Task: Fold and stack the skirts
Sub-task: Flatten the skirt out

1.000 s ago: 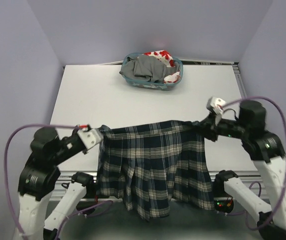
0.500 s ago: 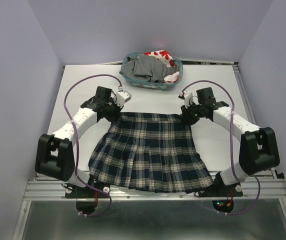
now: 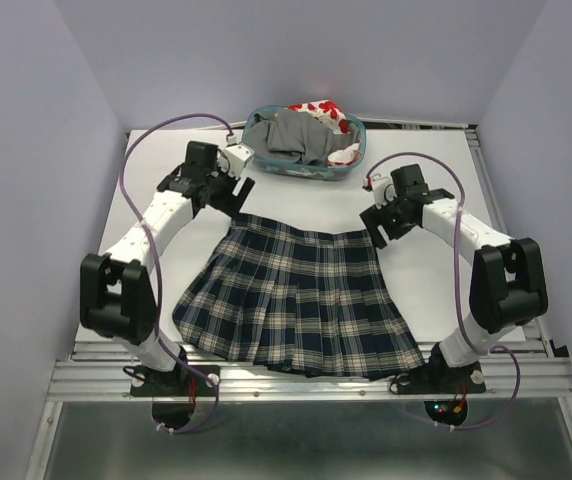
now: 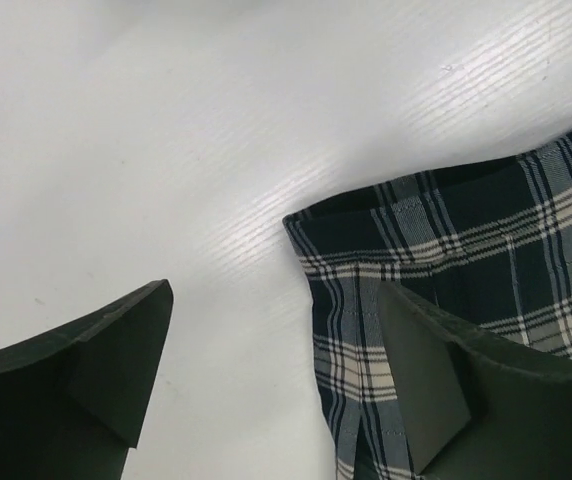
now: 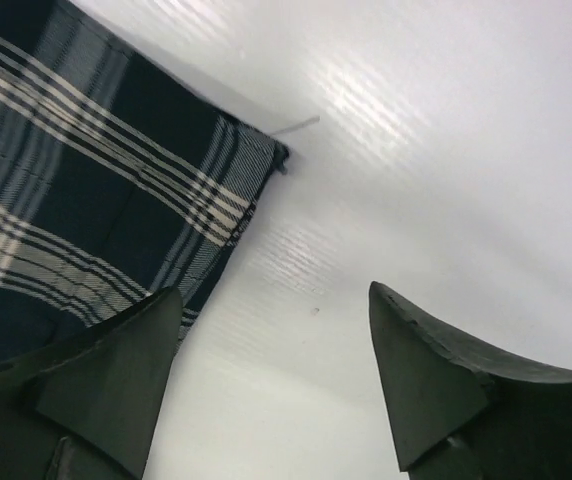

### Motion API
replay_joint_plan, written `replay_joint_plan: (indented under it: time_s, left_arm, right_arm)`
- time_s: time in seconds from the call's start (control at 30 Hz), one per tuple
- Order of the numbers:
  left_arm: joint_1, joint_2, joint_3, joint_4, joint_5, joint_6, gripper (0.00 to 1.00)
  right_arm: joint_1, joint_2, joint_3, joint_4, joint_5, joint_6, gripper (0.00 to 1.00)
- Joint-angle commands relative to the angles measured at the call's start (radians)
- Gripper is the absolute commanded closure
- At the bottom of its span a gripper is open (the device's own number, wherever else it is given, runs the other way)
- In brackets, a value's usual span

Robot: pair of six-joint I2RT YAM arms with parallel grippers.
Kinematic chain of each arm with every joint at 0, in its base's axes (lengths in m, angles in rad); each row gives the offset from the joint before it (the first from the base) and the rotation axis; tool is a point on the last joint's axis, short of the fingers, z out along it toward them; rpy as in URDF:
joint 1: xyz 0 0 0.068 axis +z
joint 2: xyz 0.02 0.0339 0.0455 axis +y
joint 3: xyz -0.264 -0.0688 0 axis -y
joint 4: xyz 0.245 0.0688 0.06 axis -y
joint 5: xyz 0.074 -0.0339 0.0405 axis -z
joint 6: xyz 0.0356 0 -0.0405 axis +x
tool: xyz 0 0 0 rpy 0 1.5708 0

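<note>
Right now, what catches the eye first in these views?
A plaid skirt lies spread flat on the table, hem toward the near edge. The left hand and right hand hover open over its two waist corners. At the far edge, a teal basket holds a grey skirt and a red-print skirt.

The basket (image 3: 296,172) stands out of the way at the far edge of the table (image 3: 446,150). The left arm (image 3: 156,222) and right arm (image 3: 466,232) lie along both sides of the flat plaid skirt (image 3: 296,300). Bare table lies open between skirt and basket.
</note>
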Motion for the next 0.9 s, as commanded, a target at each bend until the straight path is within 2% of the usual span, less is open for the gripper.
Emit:
replay_joint_plan:
  time_s: [0.0, 0.03, 0.13, 0.17, 0.2, 0.27, 0.37, 0.43, 0.53, 0.63, 0.8, 0.87]
  left_arm:
    - [0.016, -0.172, -0.050, -0.126, 0.042, 0.031, 0.09]
    - [0.016, -0.201, -0.079, -0.152, 0.064, 0.042, 0.13]
    - [0.016, -0.209, -0.113, -0.263, 0.142, 0.073, 0.24]
    - [0.016, -0.203, -0.136, -0.280, 0.152, 0.077, 0.31]
    - [0.016, -0.195, -0.145, -0.300, 0.158, 0.081, 0.35]
    - [0.016, -0.162, -0.168, -0.314, 0.178, 0.088, 0.49]
    - [0.016, -0.090, -0.174, -0.332, 0.206, 0.085, 0.63]
    - [0.016, -0.021, -0.171, -0.337, 0.207, 0.085, 0.70]
    - [0.014, 0.074, -0.139, -0.320, 0.197, 0.081, 0.76]
    - [0.016, 0.193, -0.092, -0.301, 0.193, 0.064, 0.83]
    - [0.000, 0.381, 0.114, -0.286, 0.203, 0.028, 0.92]
    - [-0.017, 0.478, 0.247, -0.304, 0.201, 0.024, 0.93]
  right_arm:
    - [-0.002, -0.091, 0.128, -0.069, -0.118, -0.033, 0.22]
    - [-0.002, -0.088, 0.154, -0.089, -0.191, -0.036, 0.25]
    - [0.039, -0.028, 0.189, -0.181, -0.276, -0.096, 0.35]
    - [0.050, -0.007, 0.202, -0.199, -0.302, -0.106, 0.38]
    - [0.061, 0.015, 0.205, -0.233, -0.315, -0.143, 0.44]
    - [0.105, 0.076, 0.203, -0.253, -0.292, -0.180, 0.50]
    - [0.125, 0.139, 0.182, -0.241, -0.231, -0.194, 0.59]
    - [0.125, 0.161, 0.159, -0.225, -0.198, -0.211, 0.66]
    - [0.125, 0.175, 0.107, -0.216, -0.106, -0.246, 0.71]
    - [0.136, 0.141, 0.035, -0.231, -0.094, -0.286, 0.73]
    - [0.206, 0.037, -0.057, -0.294, -0.104, -0.310, 0.73]
    - [0.251, 0.009, -0.087, -0.313, -0.121, -0.306, 0.72]
